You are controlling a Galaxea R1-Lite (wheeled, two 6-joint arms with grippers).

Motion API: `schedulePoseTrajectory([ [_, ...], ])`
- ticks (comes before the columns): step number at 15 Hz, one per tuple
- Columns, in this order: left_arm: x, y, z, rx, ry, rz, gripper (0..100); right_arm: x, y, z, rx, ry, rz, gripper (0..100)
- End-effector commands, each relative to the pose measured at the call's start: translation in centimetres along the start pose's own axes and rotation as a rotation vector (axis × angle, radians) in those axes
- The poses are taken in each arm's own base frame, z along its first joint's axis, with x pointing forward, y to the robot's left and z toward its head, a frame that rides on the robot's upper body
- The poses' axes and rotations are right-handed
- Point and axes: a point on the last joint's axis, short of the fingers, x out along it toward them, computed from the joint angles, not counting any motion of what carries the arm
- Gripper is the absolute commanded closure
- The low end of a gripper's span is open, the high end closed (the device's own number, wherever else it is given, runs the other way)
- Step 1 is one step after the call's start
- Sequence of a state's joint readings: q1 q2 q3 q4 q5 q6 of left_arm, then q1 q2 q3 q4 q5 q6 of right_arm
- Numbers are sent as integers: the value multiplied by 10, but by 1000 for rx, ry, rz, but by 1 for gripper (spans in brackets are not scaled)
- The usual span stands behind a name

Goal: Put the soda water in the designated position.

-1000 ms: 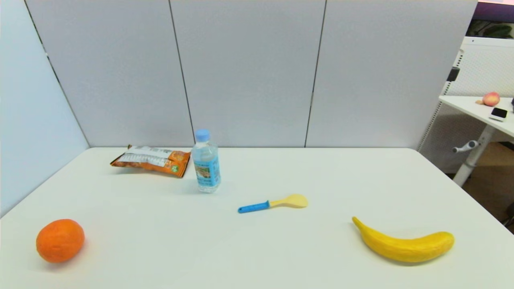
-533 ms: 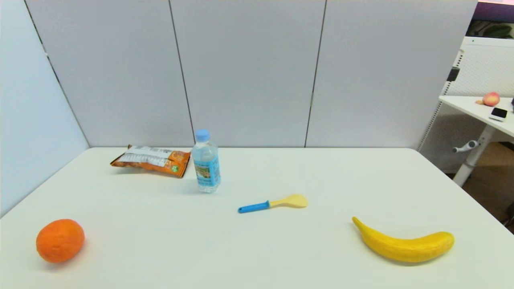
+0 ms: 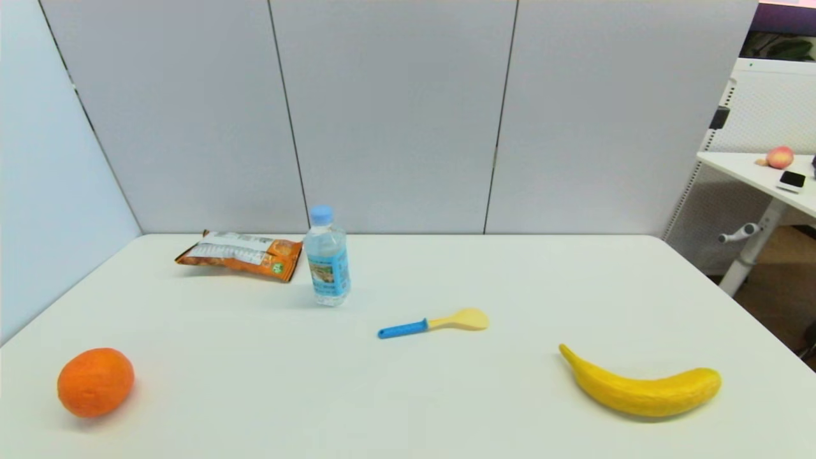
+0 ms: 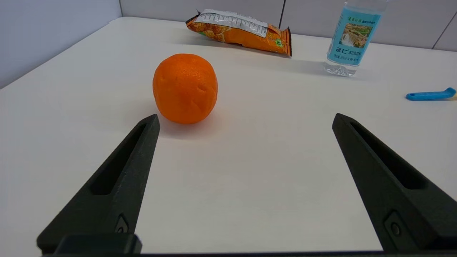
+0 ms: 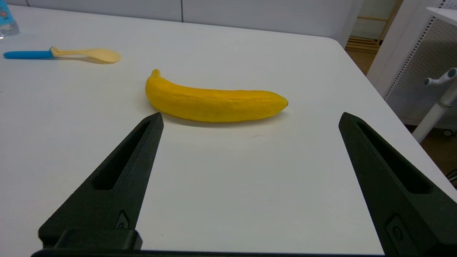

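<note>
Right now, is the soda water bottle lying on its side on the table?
No, the soda water stands upright on the table, cap on top, just beside the orange snack bag.

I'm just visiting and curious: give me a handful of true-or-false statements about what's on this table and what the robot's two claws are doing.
1. The soda water stands upright. True.
2. The left gripper is shut on the orange. False: it is open, holding nothing; the orange sits on the table.
3. The snack bag lies beside the bottle. True.
4. The spoon has a red handle. False: the handle is blue.
5. The right gripper is open, near the banana. True.
</note>
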State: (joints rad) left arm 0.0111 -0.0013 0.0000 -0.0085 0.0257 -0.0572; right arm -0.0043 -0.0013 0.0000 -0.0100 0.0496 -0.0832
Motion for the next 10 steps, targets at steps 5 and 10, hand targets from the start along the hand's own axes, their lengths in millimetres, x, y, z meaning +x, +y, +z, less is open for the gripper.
schedulePoseTrajectory([
  [5,46,-11,113,211,113,-154,0,0,0,0,-1,0,2,0],
  [10,158,-51,161,300,206,-365,0,0,0,0,-1,0,1,0],
])
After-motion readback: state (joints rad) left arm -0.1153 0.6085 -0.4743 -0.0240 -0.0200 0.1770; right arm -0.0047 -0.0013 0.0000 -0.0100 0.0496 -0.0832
